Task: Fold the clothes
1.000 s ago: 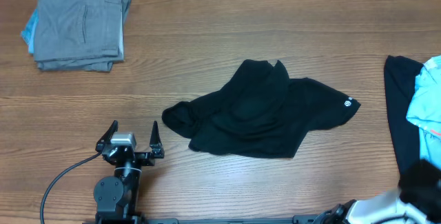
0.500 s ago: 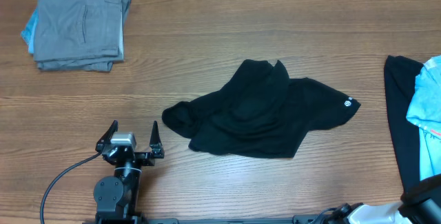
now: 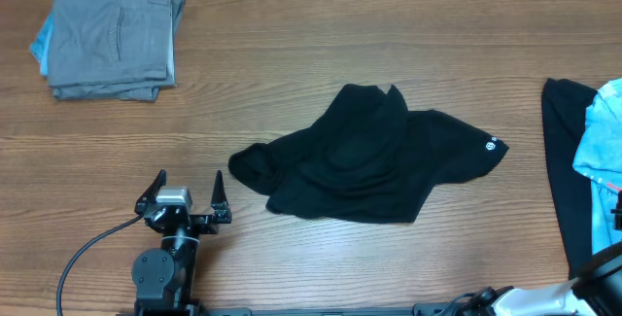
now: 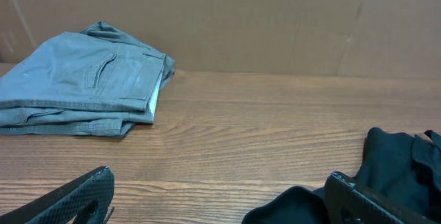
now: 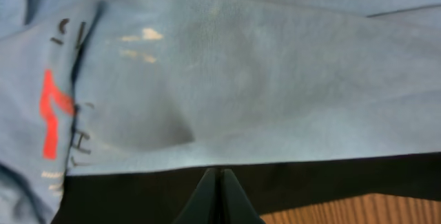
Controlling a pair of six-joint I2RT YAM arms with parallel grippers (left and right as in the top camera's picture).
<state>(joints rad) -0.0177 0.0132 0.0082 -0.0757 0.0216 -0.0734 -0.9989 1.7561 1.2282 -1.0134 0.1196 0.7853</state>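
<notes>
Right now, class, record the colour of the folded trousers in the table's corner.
The folded trousers are grey, best seen in the left wrist view.

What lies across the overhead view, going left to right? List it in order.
grey folded garment → left gripper, jaws open → black shirt → black garment → light blue garment lying on it at the right edge

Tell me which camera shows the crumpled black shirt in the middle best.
Overhead: the black shirt lies whole, crumpled mid-table, white logo showing. The left wrist view catches only its dark edge at lower right. The right wrist view shows light blue cloth over other black fabric, not this shirt.
</notes>
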